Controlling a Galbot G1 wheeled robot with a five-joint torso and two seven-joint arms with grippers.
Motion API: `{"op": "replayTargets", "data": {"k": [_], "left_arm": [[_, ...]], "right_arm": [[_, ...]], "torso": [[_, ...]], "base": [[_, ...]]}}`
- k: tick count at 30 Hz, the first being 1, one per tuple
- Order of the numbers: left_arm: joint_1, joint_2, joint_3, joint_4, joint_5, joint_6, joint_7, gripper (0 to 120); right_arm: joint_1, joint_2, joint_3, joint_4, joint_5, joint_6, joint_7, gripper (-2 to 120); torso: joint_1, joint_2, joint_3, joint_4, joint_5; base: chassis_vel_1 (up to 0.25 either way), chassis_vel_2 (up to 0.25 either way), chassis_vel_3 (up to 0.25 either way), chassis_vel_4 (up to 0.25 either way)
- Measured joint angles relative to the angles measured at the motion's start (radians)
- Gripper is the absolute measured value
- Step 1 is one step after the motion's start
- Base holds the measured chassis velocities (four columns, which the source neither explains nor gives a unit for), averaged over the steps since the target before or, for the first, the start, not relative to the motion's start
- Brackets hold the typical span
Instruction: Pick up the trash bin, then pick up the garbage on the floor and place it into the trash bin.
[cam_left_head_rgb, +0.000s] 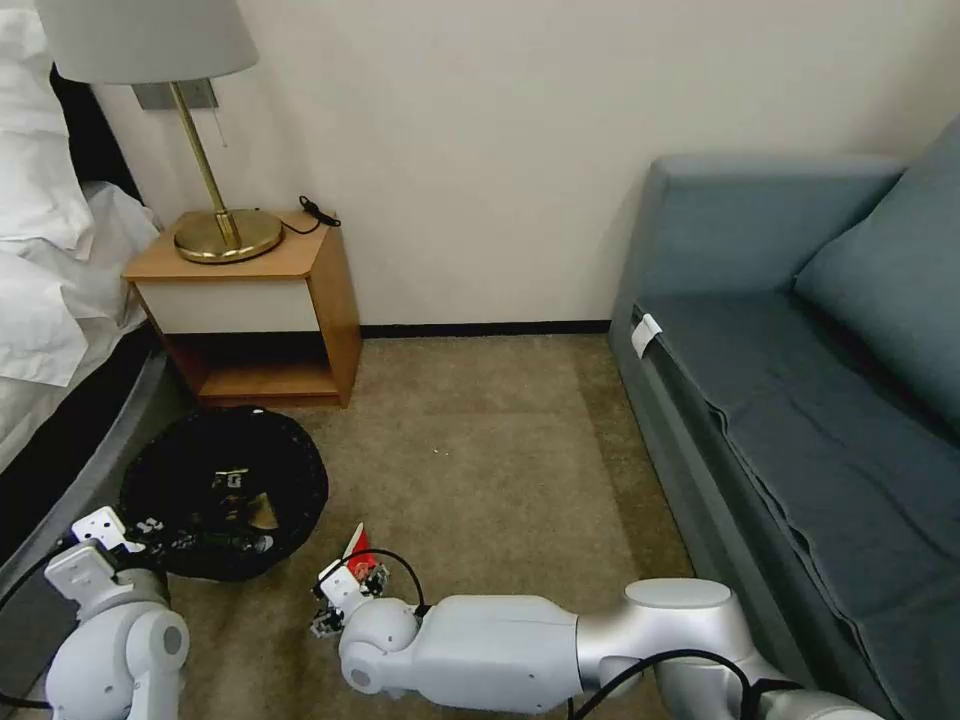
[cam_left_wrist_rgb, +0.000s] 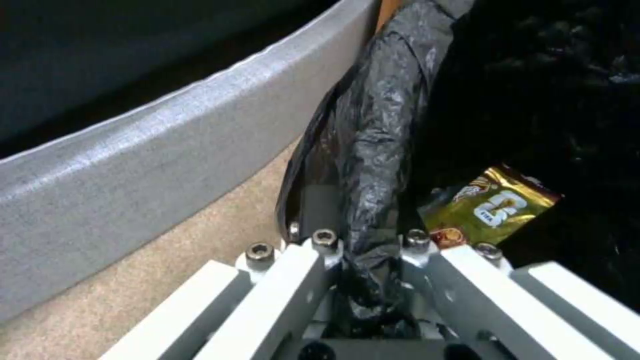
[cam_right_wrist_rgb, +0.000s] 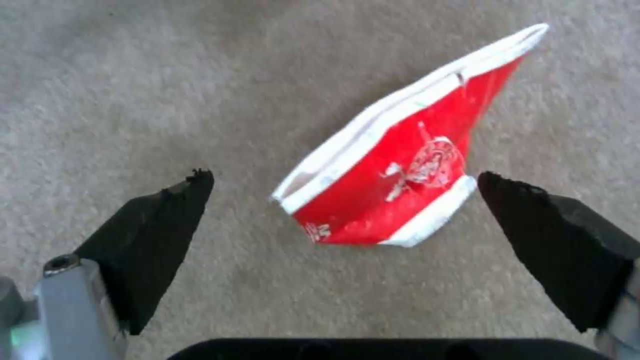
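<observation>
The left gripper (cam_left_wrist_rgb: 363, 280) is low on the robot's near left, squeezed tight on the rim of the trash bin (cam_left_head_rgb: 225, 490), with the black bag (cam_left_wrist_rgb: 373, 150) bunched between its fingers. The bin sits in front of the wooden nightstand (cam_left_head_rgb: 270, 310), just right of the bed (cam_left_head_rgb: 50, 300). Inside the bin lies a brown-gold candy wrapper (cam_left_wrist_rgb: 490, 207) (shiny, with white letters on it).

The right gripper (cam_right_wrist_rgb: 347, 200) is down low over the carpet (cam_left_head_rgb: 480, 440), just right of the bin. Its two black fingers (cam_right_wrist_rgb: 160, 235) are spread wide open and hold nothing. The red-white snack packet (cam_right_wrist_rgb: 407, 170) lies flat on the carpet between them, nearer the right finger, which looks to be just at its edge. The blue sofa (cam_left_head_rgb: 800, 380) is close by on the right.
</observation>
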Motion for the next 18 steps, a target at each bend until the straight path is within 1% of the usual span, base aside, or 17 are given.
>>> {"op": "replayTargets", "data": {"k": [6, 11, 16, 18], "left_arm": [[0.001, -0.002, 0.0, 0.0, 0.002, -0.002, 0.001, 2], [0.0, -0.002, 0.001, 0.0, 0.003, -0.002, 0.001, 2], [0.001, -0.003, 0.001, 0.0, 0.005, -0.005, 0.002, 2], [0.003, -0.003, 0.001, 0.0, 0.005, -0.006, 0.002, 2]], "right_arm": [[-0.01, 0.0, -0.013, -0.008, -0.011, 0.018, -0.009, 100], [-0.021, 0.0, -0.027, -0.021, -0.024, 0.036, -0.015, 96], [-0.032, 0.0, -0.037, -0.045, -0.052, 0.068, -0.02, 96], [-0.038, 0.0, -0.039, -0.061, -0.068, 0.08, -0.021, 93]], "torso": [[0.0, 0.0, 0.0, 0.0, 0.0], [0.0, 0.0, 0.0, 0.0, 0.0], [0.0, 0.0, 0.0, 0.0, 0.0], [0.0, 0.0, 0.0, 0.0, 0.0]], "base": [[0.0, 0.0, 0.0, 0.0], [0.0, 0.0, 0.0, 0.0], [0.0, 0.0, 0.0, 0.0], [0.0, 0.0, 0.0, 0.0]]}}
